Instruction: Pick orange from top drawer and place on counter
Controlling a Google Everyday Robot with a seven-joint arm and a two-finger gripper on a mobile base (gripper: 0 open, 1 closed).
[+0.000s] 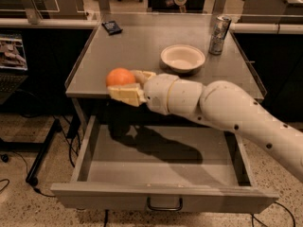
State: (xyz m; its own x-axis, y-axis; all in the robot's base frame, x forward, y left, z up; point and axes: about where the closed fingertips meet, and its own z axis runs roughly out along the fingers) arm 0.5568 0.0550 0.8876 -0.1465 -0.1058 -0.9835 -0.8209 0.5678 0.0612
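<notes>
The gripper point(124, 83) is clenched on the orange point(120, 76), one finger under the fruit and one behind it. The orange is held at the front edge of the counter point(142, 46), left of centre, above the drawer point(161, 196), which stands pulled out. The arm point(227, 109) reaches in from the lower right across the drawer opening and casts a shadow on the drawer floor. On the counter stand a bowl point(182, 58) right of centre, a can point(219, 35) at the rear right and a dark packet point(112, 27) at the rear left.
</notes>
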